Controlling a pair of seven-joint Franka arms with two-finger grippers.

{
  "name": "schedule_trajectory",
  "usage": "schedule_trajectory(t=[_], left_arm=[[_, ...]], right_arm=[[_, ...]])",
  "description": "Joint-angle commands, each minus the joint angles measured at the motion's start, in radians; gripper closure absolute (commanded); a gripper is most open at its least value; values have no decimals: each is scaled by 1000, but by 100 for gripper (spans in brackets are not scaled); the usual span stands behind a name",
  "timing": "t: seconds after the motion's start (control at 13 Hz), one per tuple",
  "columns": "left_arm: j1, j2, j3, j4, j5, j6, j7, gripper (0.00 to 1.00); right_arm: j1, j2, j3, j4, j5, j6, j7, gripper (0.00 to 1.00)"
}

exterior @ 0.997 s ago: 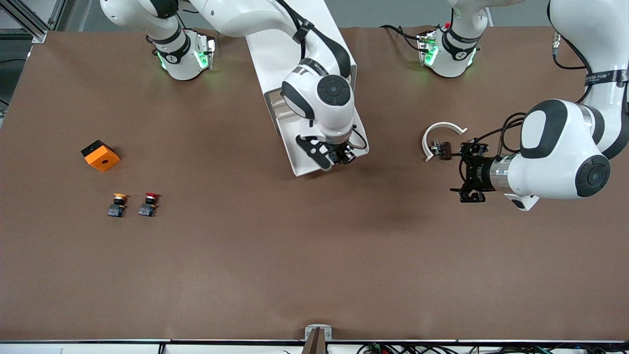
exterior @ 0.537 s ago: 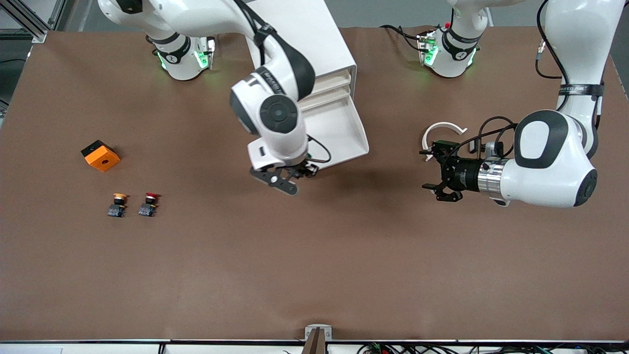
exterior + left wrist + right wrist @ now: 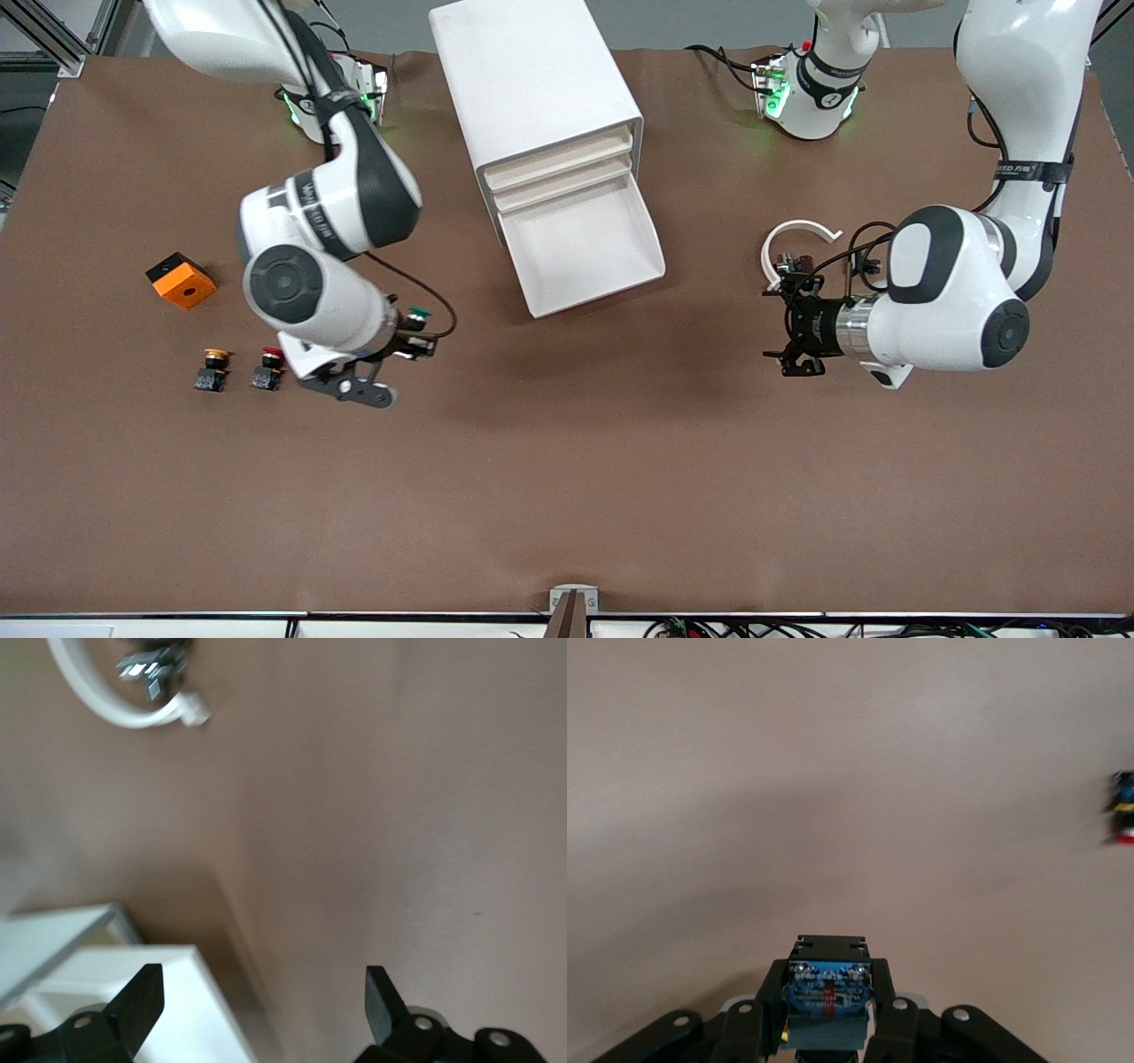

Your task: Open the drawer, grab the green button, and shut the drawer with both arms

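Two arms work around a white cabinet (image 3: 540, 97) whose lowest drawer (image 3: 585, 252) stands pulled out. Toward the right arm's end of the table from the cabinet, the right gripper (image 3: 416, 332) is clamped on the green-capped button (image 3: 828, 992), up in the air over bare brown table (image 3: 567, 478), near the red-capped button (image 3: 267, 368) and the yellow-capped button (image 3: 211, 369) that lie there, with an orange block (image 3: 181, 280) beside them. Toward the left arm's end from the cabinet, the left gripper (image 3: 791, 325), fingers (image 3: 133, 1005) spread wide and empty, hovers beside a white curved piece (image 3: 793, 248).
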Motion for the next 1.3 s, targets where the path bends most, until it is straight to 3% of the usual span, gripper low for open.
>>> schedule_trajectory(t=[0.0,0.15,0.38,0.84,1.23], left_arm=[[-39,-34,-3,-53,65,111,188,0],[-64,-46,-4,-82,120,136,455,0],[-86,-43,-4,-81,156,164,718,0],[-210,57,-3,-38,191,320,821,0],[-351,170,10,23,286,355,800,0]], right_arm=[[-79,-47,13,-70,5,20,-121,100],[-140,-61,13,-112,-16,55,-207,100],[-203,-115,13,-290,-27,224,-310,100],[-228,-125,11,-539,-51,555,-318,100],[-235,-66,7,-573,-74,664,-318,100]])
